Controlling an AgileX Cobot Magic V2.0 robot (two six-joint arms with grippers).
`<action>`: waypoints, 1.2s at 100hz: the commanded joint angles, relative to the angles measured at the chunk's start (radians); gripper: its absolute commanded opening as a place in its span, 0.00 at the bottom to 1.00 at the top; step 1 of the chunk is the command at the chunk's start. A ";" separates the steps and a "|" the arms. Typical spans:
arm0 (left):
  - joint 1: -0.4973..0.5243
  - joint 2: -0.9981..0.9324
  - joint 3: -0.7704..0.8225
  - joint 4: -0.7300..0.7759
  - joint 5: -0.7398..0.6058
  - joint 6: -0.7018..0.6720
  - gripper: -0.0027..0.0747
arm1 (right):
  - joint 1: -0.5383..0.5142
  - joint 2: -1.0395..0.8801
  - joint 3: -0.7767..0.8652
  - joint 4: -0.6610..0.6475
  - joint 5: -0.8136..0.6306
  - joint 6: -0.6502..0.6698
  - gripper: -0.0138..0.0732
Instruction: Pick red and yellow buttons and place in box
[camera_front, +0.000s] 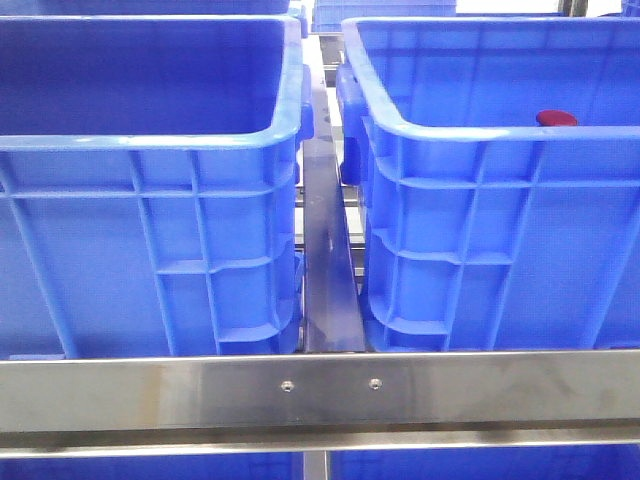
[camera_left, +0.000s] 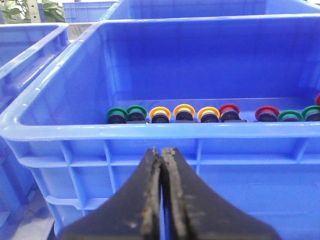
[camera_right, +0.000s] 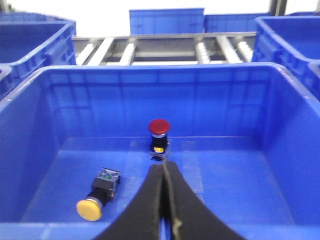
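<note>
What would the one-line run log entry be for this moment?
left gripper: shut, empty, outside crate with row of buttons | right gripper: shut, empty, over box | red button upright in box | yellow button on its side

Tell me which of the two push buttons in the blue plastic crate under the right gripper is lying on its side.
The yellow-capped push button lies on its side; the red-capped push button stands upright.
</note>
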 joint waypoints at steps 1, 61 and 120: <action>0.001 -0.030 0.053 -0.002 -0.076 -0.011 0.01 | -0.022 -0.056 0.049 -0.080 -0.150 0.072 0.08; 0.001 -0.030 0.053 -0.002 -0.076 -0.011 0.01 | -0.157 -0.353 0.225 -0.244 0.029 0.230 0.08; 0.001 -0.030 0.053 -0.002 -0.076 -0.011 0.01 | -0.119 -0.353 0.226 -0.266 0.030 0.232 0.08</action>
